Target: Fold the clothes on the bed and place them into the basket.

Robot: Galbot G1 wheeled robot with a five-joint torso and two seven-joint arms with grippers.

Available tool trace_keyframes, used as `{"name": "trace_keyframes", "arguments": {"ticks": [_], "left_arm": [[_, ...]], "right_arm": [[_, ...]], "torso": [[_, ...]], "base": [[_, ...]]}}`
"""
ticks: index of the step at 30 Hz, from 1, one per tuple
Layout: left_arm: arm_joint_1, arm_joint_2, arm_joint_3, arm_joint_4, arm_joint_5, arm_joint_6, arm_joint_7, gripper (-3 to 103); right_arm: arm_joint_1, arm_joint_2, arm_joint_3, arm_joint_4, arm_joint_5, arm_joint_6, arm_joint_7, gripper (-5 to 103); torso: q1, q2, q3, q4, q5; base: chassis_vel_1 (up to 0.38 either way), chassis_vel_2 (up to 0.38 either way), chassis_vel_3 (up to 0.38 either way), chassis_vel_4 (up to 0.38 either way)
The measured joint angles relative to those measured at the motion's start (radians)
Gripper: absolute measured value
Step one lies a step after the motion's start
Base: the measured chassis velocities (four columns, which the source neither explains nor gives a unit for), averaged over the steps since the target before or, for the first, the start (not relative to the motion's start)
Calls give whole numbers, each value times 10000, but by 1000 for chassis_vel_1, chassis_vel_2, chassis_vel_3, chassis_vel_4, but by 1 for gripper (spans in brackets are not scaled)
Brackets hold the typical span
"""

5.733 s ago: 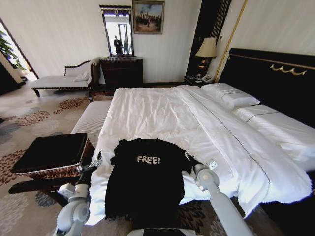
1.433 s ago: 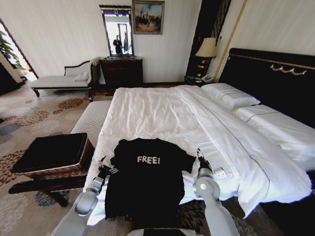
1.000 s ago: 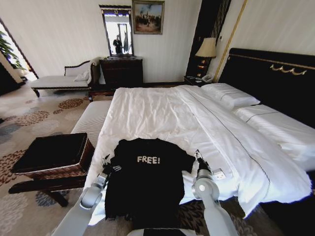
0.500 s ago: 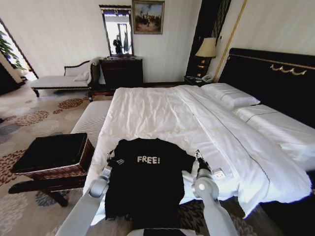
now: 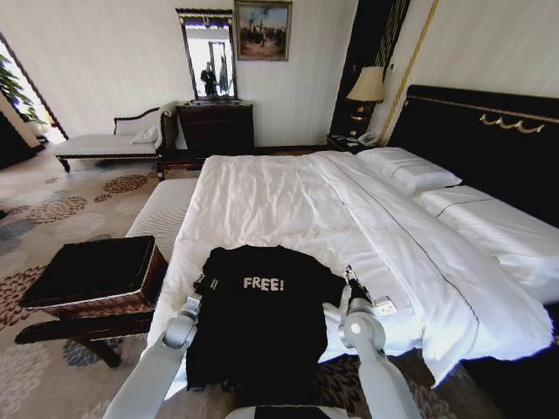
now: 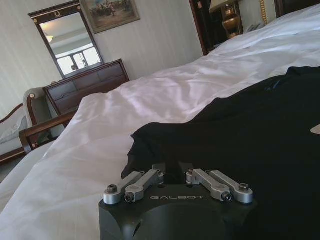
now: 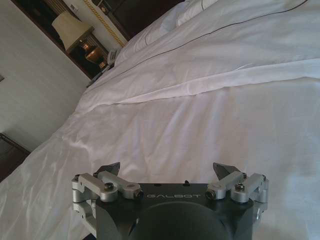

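No fold is made yet: the T-shirt [image 5: 260, 319] lies flat at the bed's [image 5: 288, 205] 6 o'clock edge, left hand [image 5: 202, 284] apparently clenched at its sleeve, right hand [image 5: 350, 278] released opposite, basket [image 5: 92, 275] at 9 o'clock.
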Motion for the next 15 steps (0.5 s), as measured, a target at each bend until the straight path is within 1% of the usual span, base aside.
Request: {"name": "trace_keyframes", "arguments": {"ticks": [1, 4, 5, 7, 9, 10, 14, 15], "left_arm": [[0, 0, 0, 0, 0, 0, 0, 20], [-21, -110, -20, -10, -302, 101, -68, 4], [-21, -110, -20, -10, -302, 101, -68, 4], [-25, -168, -93, -93, -577, 191, -105, 0], [-26, -219, -240, -191, -914, 248, -132, 0], [-26, -219, -240, -191, -914, 248, -132, 0], [-110, -373, -777, -452, -2185, 453, -342, 0], [-110, -373, -777, -452, -2185, 453, -342, 0]], "right_arm": [[0, 0, 0, 0, 0, 0, 0, 100], [-1, -31, 2, -4, 5, -3, 0, 100], [-1, -31, 2, -4, 5, -3, 0, 100], [-2, -58, -1, -15, 7, -4, 1, 100], [-2, -78, -10, -17, 8, -5, 2, 100], [-2, -78, -10, -17, 8, -5, 2, 100], [-19, -102, -35, -12, 12, -6, 7, 100], [-19, -102, -35, -12, 12, -6, 7, 100]], "torso": [[0, 0, 0, 0, 0], [0, 0, 0, 0, -1], [0, 0, 0, 0, -1], [0, 0, 1, 0, -2], [0, 0, 0, -1, -1], [0, 0, 0, -1, -1], [0, 0, 0, -1, -2], [0, 0, 0, -1, -2]], "base": [[0, 0, 0, 0], [0, 0, 0, 0], [0, 0, 0, 0], [0, 0, 0, 0], [0, 0, 0, 0], [0, 0, 0, 0], [0, 0, 0, 0], [0, 0, 0, 0]]}}
